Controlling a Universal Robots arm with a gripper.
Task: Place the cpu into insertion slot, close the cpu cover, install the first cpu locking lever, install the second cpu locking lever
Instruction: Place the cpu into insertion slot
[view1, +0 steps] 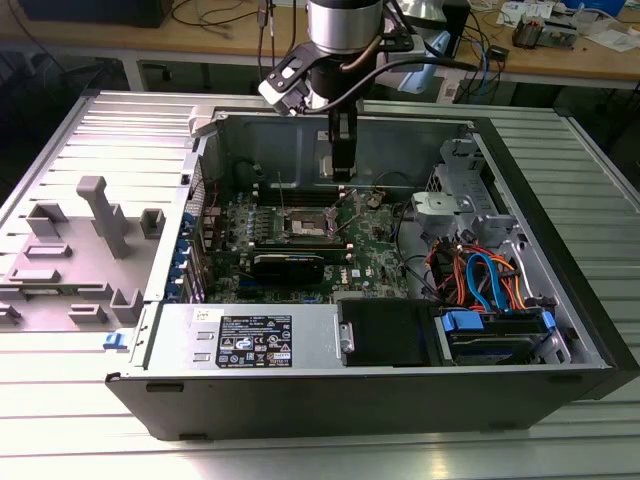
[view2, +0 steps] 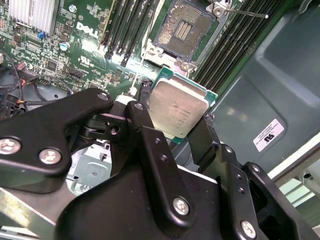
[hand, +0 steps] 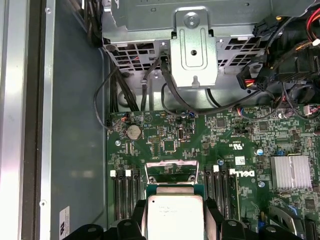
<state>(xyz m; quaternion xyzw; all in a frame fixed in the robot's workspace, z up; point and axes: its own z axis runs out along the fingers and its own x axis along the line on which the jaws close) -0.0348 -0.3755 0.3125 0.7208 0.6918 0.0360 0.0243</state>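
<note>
While the black two-fingered gripper (view2: 176, 117) clamps the small silver-topped square cpu (view2: 175, 102), the dark-centred, silver-rimmed insertion slot (view2: 182, 27) lies open below it, so placing looks underway, needing square alignment.

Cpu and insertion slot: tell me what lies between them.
In the second wrist view, just a silver metal rim separates the cpu in the end effector from the insertion slot.

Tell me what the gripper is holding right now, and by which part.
The gripper holds the cpu, its fingers pressing on two opposite side edges of the chip; the silver top is left bare.
</note>
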